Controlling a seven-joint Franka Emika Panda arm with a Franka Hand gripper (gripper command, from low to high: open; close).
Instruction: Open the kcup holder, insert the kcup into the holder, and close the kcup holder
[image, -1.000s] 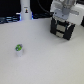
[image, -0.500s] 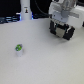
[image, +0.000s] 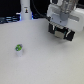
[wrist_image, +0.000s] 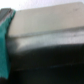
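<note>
We judge the kcup (image: 19, 48), alone on the white table (image: 42, 65) well apart from the kcup holder (image: 64, 31), light and crushable, best pinched around its sides; whether our fingers are apart we cannot tell.

The exterior view looks down at an angle from a distance across the pale worktop (image: 35, 65), with the arm at its upper right. The wrist view sits very close to a blurred surface; shared ground cannot be told
</note>
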